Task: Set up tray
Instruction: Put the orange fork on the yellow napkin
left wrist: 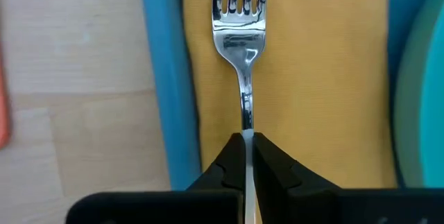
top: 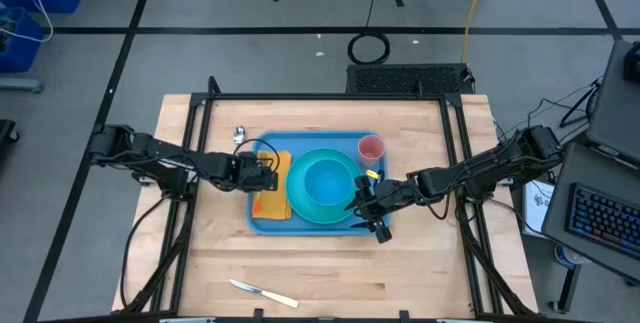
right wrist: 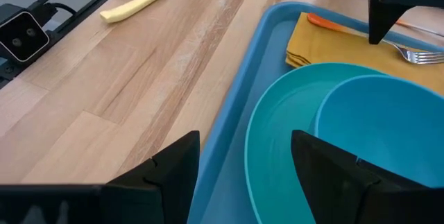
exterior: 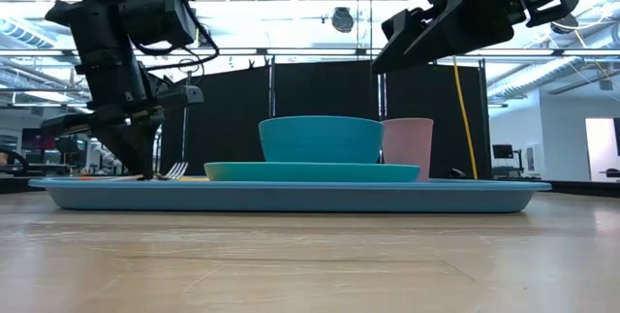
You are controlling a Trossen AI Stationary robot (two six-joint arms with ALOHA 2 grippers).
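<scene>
The blue tray (top: 262, 225) lies mid-table. On it are a yellow napkin (top: 274, 191) at its left, a turquoise plate (top: 305, 206) with a bowl (top: 328, 179), and a pink cup (top: 371, 147) at the far right corner. My left gripper (top: 268, 175) is above the napkin, shut on a metal fork (left wrist: 240, 37). My right gripper (right wrist: 243, 154) stands open above the tray's near right corner (top: 375, 225), holding nothing. My left gripper pinches the fork's handle (left wrist: 246, 123) between its two fingers, just behind the neck. The fingers come steeply from above. The handle runs back between them. The tines (exterior: 174, 170) point to the table's far edge, low over the napkin; whether they touch it I cannot tell.
A knife with a pale yellow handle (top: 262, 293) lies on the bare wood near the table's front edge. A small metal thing (top: 240, 135) sits by the tray's far left corner. Bare wood lies in front of the tray.
</scene>
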